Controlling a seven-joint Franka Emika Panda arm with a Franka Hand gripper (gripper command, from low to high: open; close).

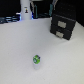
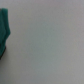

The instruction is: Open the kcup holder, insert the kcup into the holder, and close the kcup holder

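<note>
The kcup holder (image 1: pixel 64 25) is a black boxy drawer unit with rectangular front panels. It stands on the white table at the exterior view's back right, and its panels look shut. The kcup (image 1: pixel 36 60) is a tiny round pod with a green top and pale rim. It sits alone on the table in the front middle, well apart from the holder. I cannot make out my gripper's fingers in either view. The wrist view shows only a pale blurred surface and a dark teal shape (image 2: pixel 4 30) at its edge.
A white bottle-like object (image 1: pixel 26 9) stands at the back of the exterior view, with a blue glint beside it. Dark clutter (image 1: pixel 9 20) lines the table's far edge at the exterior view's left. The white table (image 1: pixel 55 60) spreads between the pod and the holder.
</note>
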